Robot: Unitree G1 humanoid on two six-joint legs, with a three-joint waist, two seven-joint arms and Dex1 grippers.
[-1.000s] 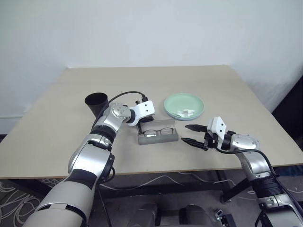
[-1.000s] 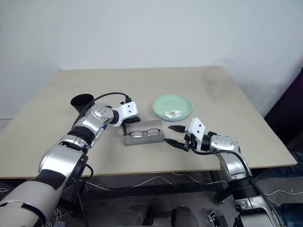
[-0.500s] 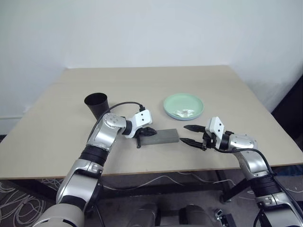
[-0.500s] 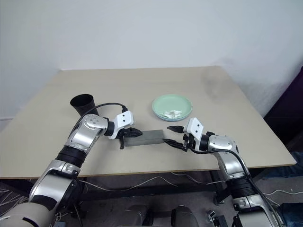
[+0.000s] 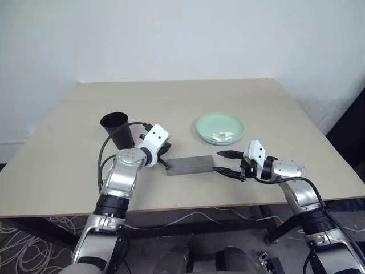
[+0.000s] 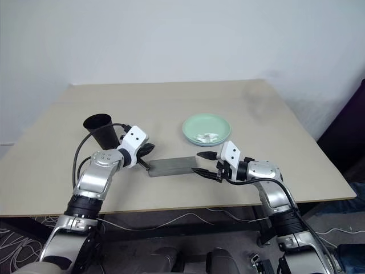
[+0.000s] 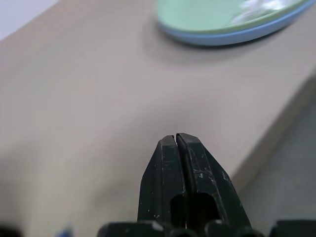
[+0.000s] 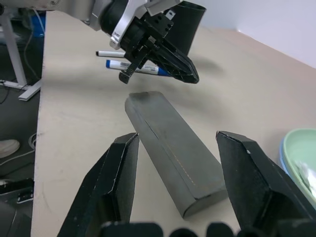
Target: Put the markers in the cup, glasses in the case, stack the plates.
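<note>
The grey case (image 5: 191, 165) lies shut near the table's front edge, and the glasses are hidden. My right gripper (image 5: 222, 161) stands open at the case's right end, one finger on each side of it (image 8: 177, 137). My left gripper (image 5: 165, 153) is shut on nothing, hovering just past the case's left end, beside the black cup (image 5: 116, 127). Two markers (image 8: 133, 66) lie on the table by the cup (image 8: 190, 19), behind that gripper (image 8: 190, 76). The mint green plate (image 5: 220, 124) rests on the light blue plate (image 5: 219, 141).
A crumpled white tissue (image 5: 222, 136) lies in the green plate. Bare tabletop (image 5: 182, 103) stretches behind the case and to the far left. The table's front edge runs close below both grippers.
The case stood open with the glasses showing inside; its lid is now down. My left gripper drew back from the case toward the cup. The right gripper stayed at the case's right end.
</note>
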